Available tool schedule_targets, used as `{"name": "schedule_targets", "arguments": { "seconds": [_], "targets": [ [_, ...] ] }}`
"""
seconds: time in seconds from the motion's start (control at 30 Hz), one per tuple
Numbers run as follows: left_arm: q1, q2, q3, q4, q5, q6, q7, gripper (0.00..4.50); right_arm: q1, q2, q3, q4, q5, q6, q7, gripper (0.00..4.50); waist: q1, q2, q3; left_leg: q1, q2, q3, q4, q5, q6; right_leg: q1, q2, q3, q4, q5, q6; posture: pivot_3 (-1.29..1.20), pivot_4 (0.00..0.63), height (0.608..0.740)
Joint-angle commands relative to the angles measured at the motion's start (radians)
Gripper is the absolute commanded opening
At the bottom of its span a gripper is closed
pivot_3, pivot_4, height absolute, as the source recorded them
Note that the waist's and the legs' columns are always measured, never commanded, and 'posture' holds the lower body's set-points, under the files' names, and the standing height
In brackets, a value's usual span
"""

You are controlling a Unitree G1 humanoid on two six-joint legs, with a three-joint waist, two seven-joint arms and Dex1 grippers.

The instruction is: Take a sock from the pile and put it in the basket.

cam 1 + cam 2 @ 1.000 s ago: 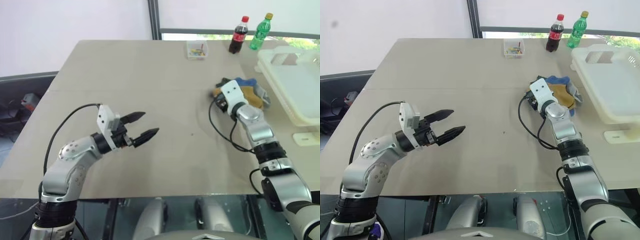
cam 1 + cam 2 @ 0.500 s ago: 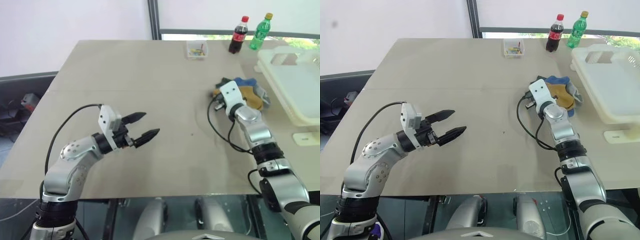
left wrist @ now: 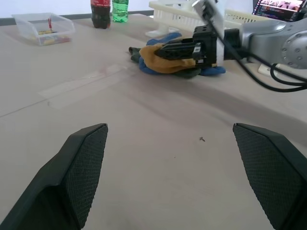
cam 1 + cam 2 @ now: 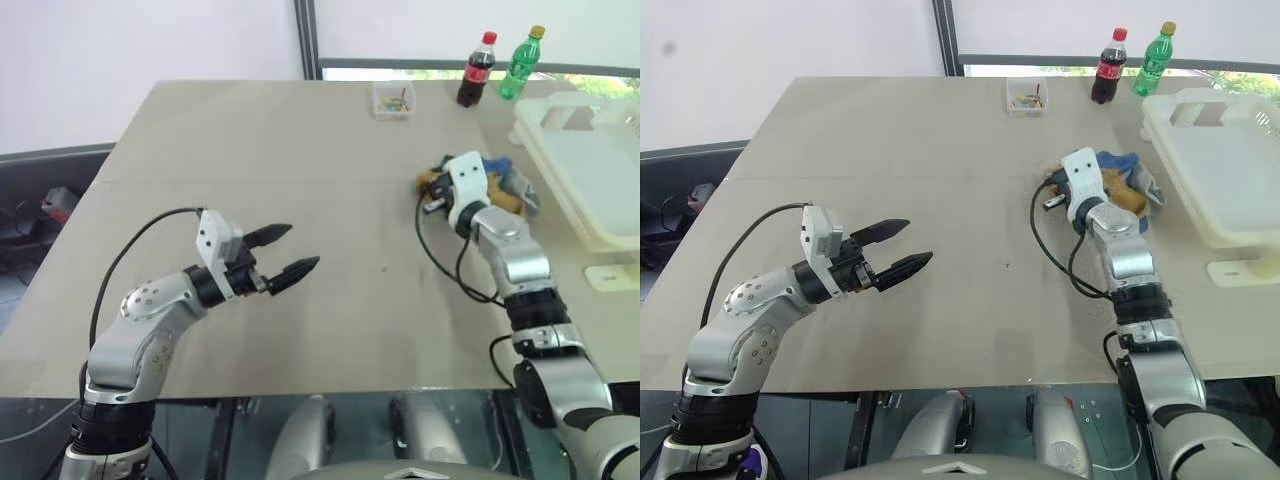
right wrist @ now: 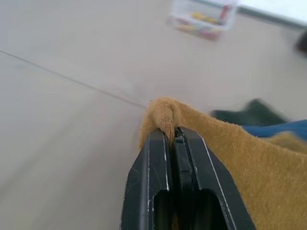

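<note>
**Right claw pinches the mustard sock at the pile's edge**

The right gripper (image 5: 173, 135) is clamped tight, fingers pressed together with a fold of the mustard-yellow sock (image 5: 225, 153) caught between the tips. From the left wrist camera you can see that sock draped over the black fingers at the near side of the pile (image 3: 180, 57), with blue and dark green socks bunched under and behind it on the table (image 4: 300, 150). The pile sits toward the table's right side, just short of the basket (image 4: 1220, 170), the big cream-white bin that stands at the right edge, close to the socks but apart from them.

Over on the left, the left gripper (image 4: 282, 253) hovers above bare tabletop, well away from the socks, its two black fingers spread wide and holding nothing.

Further out, at the far edge, a small clear plastic box (image 4: 394, 99) holds a few colourful bits, and beside it stand a cola bottle (image 4: 477, 70) and a green bottle (image 4: 521, 64).
</note>
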State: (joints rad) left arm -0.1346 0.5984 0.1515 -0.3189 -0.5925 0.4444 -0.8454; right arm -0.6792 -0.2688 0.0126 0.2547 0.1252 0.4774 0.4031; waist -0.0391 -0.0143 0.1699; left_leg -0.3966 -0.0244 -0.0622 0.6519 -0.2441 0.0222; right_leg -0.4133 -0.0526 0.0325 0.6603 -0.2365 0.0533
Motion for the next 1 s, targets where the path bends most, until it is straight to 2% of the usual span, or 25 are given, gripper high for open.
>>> {"name": "schedule_targets", "arguments": {
  "seconds": [0.03, 0.33, 0.53, 0.63, 0.67, 0.77, 0.93, 1.0],
  "targets": [
    [-0.01, 0.001, 0.017, -0.02, -0.015, -0.008, 0.0, 4.5, 0.032, 0.002, 0.003, -0.169, 0.072, 0.138, 0.046, 0.05, 0.001, 0.0, 0.0, 0.0, 0.0, 0.0, 0.0, 0.0, 0.0, 0.0, 0.0, 0.0, 0.0, 0.0, 0.0, 0.0, 0.15, 0.74],
    [-0.003, 0.01, 0.03, -0.011, -0.02, 0.005, -0.002, 4.5, 0.148, 0.131, 0.177, -0.374, 0.144, 0.399, 0.061, 0.05, -0.001, 0.0, 0.0, 0.0, 0.0, -0.001, 0.0, 0.0, 0.0, 0.0, 0.0, -0.001, 0.0, 0.0, 0.0, 0.0, 0.15, 0.74],
    [0.0, 0.041, 0.051, 0.03, -0.002, 0.001, -0.016, 4.5, 0.112, 0.196, 0.246, -0.391, 0.206, 0.481, 0.106, 0.05, -0.001, 0.0, 0.0, 0.0, 0.0, -0.002, 0.0, 0.0, 0.0, -0.001, 0.0, -0.002, 0.0, 0.0, 0.0, 0.0, 0.15, 0.74],
    [-0.005, 0.058, 0.044, 0.046, 0.001, 0.005, -0.03, 4.5, 0.112, 0.205, 0.269, -0.425, 0.233, 0.511, 0.121, 1.04, 0.0, 0.0, 0.0, 0.0, 0.0, -0.003, 0.0, 0.0, 0.0, 0.0, 0.0, -0.002, 0.0, 0.0, 0.0, 0.0, 0.15, 0.74],
    [-0.007, 0.062, 0.038, 0.051, 0.007, 0.001, -0.035, 4.5, 0.114, 0.204, 0.271, -0.438, 0.233, 0.516, 0.115, 1.57, 0.0, 0.0, 0.0, 0.0, 0.0, -0.003, 0.0, 0.0, 0.0, 0.0, 0.0, -0.003, 0.0, 0.0, 0.0, 0.0, 0.15, 0.74],
    [-0.023, 0.056, -0.005, 0.078, 0.056, -0.008, -0.02, 4.5, 0.125, 0.161, 0.255, -0.505, 0.23, 0.529, 0.104, 2.68, 0.003, 0.001, 0.0, -0.001, -0.001, -0.003, -0.001, 0.0, 0.0, -0.001, 0.0, -0.003, 0.0, 0.0, 0.0, 0.0, 0.15, 0.74],
    [-0.091, -0.01, -0.104, 0.158, 0.161, 0.005, 0.071, 4.5, 0.136, 0.074, 0.193, -0.61, 0.271, 0.554, 0.119, 2.68, 0.009, 0.0, 0.0, -0.001, -0.002, -0.004, 0.0, 0.0, 0.0, 0.0, -0.001, -0.004, -0.001, 0.0, 0.0, 0.0, 0.15, 0.74],
    [-0.115, -0.043, -0.149, 0.188, 0.203, 0.003, 0.103, 4.5, 0.133, 0.046, 0.167, -0.607, 0.241, 0.542, 0.083, 2.68, 0.009, 0.001, 0.0, -0.001, -0.002, -0.004, -0.001, 0.0, 0.0, 0.0, -0.001, -0.004, 0.0, 0.0, 0.0, 0.0, 0.15, 0.74]
  ]
}}
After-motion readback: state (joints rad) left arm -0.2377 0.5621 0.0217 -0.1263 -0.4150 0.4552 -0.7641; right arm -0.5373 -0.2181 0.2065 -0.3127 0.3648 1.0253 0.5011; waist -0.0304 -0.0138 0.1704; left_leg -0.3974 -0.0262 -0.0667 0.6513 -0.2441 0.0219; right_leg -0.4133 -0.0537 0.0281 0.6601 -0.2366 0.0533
